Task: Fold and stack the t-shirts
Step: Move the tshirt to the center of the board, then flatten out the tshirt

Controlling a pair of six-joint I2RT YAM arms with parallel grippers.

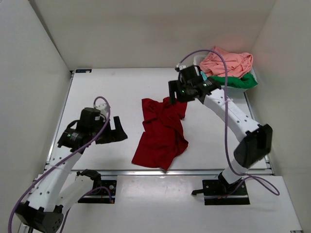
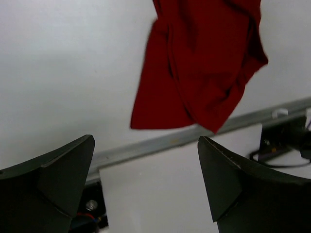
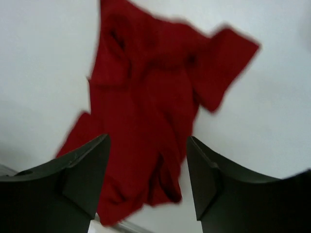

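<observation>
1. Hovering over the table with both sets of fingers; neither pair touches cloth.
2. Left gripper: its fingers are spread as wide as they go. Nothing sits between them.
3. From those left fingers, the dark red shirt lies ahead, beyond the tips and clear of them. Its nearest corner hangs toward my right-hand finger's side. The metal edge rail crosses between my tips and that corner.
4. Top view confirms it: my left fingers stand beside the shirt's near half, on its left, with bare table between us.
5. Right gripper: its fingers are parted with an empty gap. The wrist picture is blurred, but no cloth is pinched at either pad.
6. Below my right fingers the dark red shirt fills the gap and runs on beyond the tips. It lies crumpled and lengthwise on the table, with one sleeve jutting out past my right-hand finger.
7. From above, my right fingers hang over the shirt's far end. How high above it, I cannot tell.
8. Salmon pink shirt and green shirt: heaped together behind my right fingers on their outer side, toward the far corner. The green shows along the heap's near edge, touching the pink. Both are well apart from my left fingers.
</observation>
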